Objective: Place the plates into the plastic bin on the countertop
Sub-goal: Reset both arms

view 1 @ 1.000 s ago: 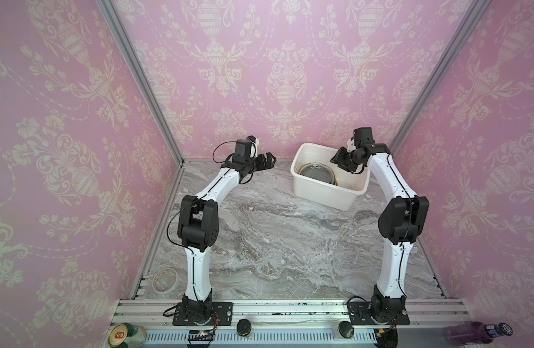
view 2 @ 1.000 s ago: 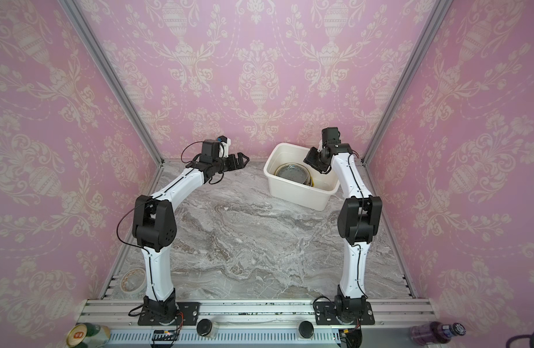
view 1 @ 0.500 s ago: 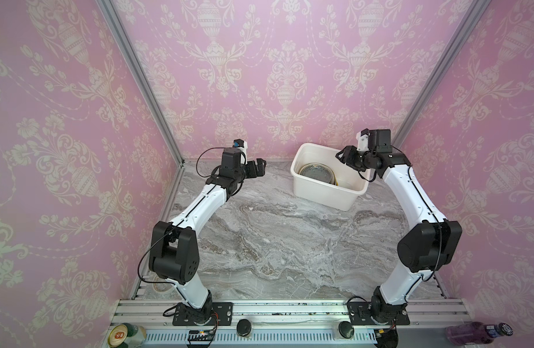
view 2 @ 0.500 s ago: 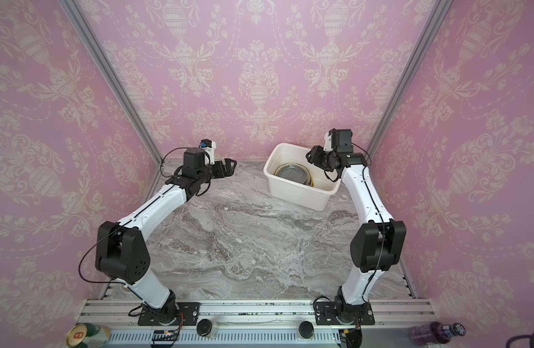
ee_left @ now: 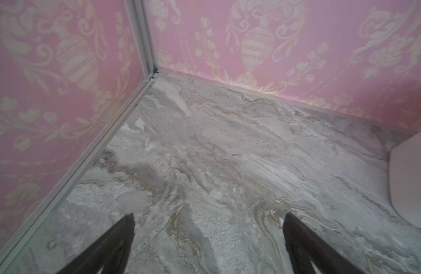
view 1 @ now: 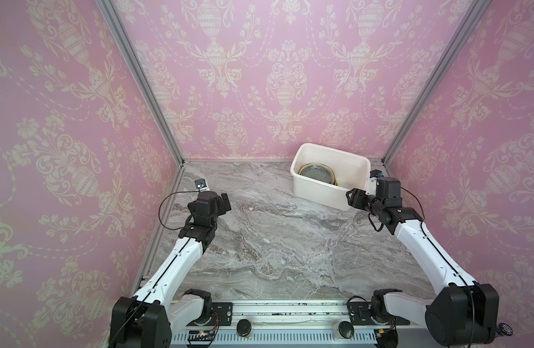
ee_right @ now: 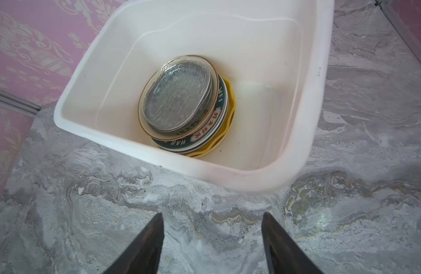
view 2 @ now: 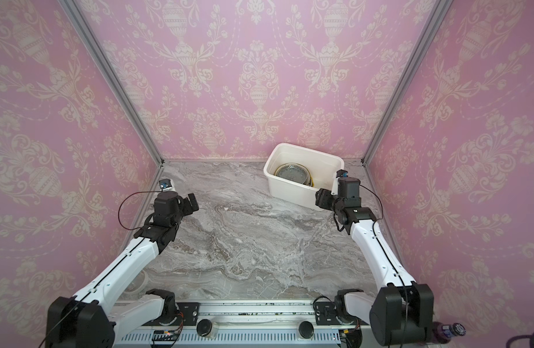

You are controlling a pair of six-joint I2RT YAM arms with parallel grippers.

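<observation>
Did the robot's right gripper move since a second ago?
Yes. The right gripper pulled back from above the plastic bin to just outside its near corner.

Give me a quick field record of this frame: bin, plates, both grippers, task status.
plastic bin: upright on the countertop, back right
plates: one stack inside the bin, clear glass on top, yellow scalloped at the bottom; count not readable
plates outside bin: none in view
left gripper: open, empty, above bare countertop
right gripper: open, empty, outside the bin near its rim
task status: looks done, as far as the views show
</observation>
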